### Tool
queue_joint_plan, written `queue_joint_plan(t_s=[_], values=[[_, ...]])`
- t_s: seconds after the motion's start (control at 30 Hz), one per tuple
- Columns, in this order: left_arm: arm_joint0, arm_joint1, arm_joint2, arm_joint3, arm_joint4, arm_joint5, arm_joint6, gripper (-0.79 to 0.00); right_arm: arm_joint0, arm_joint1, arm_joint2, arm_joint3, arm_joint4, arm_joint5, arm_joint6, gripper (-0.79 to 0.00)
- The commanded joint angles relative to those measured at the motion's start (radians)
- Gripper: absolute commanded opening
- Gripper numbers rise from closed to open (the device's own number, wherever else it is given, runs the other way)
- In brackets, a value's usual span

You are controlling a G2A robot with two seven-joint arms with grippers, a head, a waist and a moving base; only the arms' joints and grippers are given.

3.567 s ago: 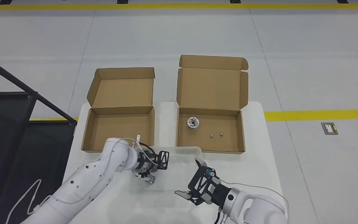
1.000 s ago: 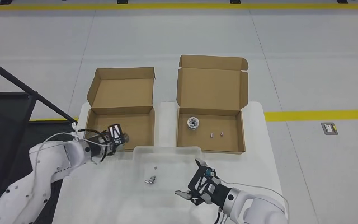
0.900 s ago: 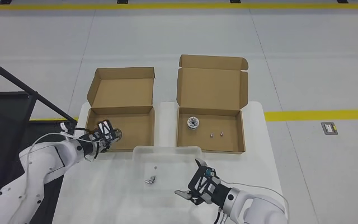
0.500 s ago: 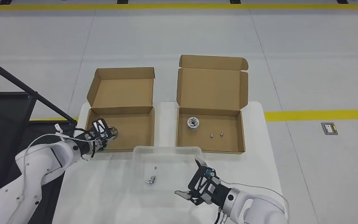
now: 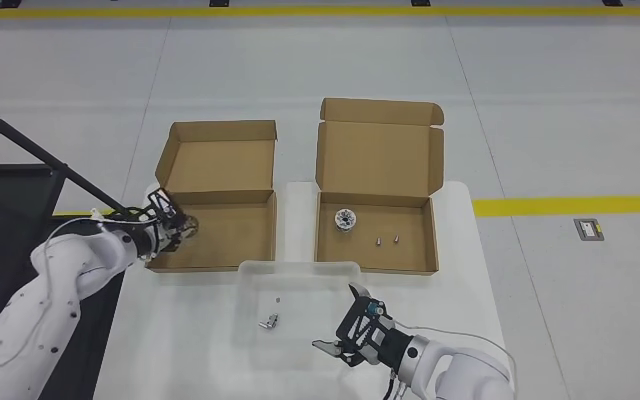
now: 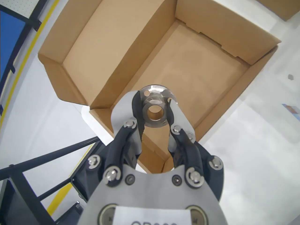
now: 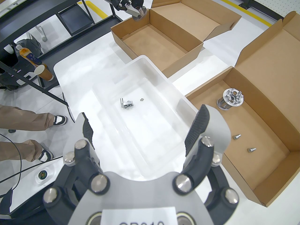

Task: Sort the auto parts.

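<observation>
The left arm is extended outward. Its end effector [image 6: 154, 103] is closed on a flanged metal bushing [image 6: 153, 114], a round part bored through with holes in its flange. The bushing is held over the left part of an open brown cardboard box [image 5: 235, 235]. The right arm sits over the white surface [image 5: 465, 300]. Its end effector [image 7: 145, 118] is spread wide and grips nothing, above a clear plastic tray [image 7: 150, 63] containing a small metal bracket [image 7: 126, 103]. A second cardboard box [image 5: 420, 255] holds a round slotted hub [image 5: 345, 219] and two screws [image 7: 236, 136].
</observation>
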Motion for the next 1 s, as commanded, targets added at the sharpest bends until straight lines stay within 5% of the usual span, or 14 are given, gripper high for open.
queue_joint_plan(t_s=[0.0,0.4,0.7,0.97], values=[[-0.072,-0.028,0.067,0.104,0.004,-0.008,0.011,-0.785,0.000,0.000,0.000,0.000,0.000,0.000,0.000,0.000],[-0.306,-0.191,0.330,0.510,0.069,0.024,0.035,-0.785,0.000,0.000,0.000,0.000,0.000,0.000,0.000,0.000],[-0.398,-0.281,0.404,0.687,0.086,0.015,0.040,-0.785,0.000,0.000,0.000,0.000,0.000,0.000,0.000,0.000],[-0.432,-0.330,0.415,0.786,0.057,-0.006,0.074,-0.785,0.000,0.000,0.000,0.000,0.000,0.000,0.000,0.000]])
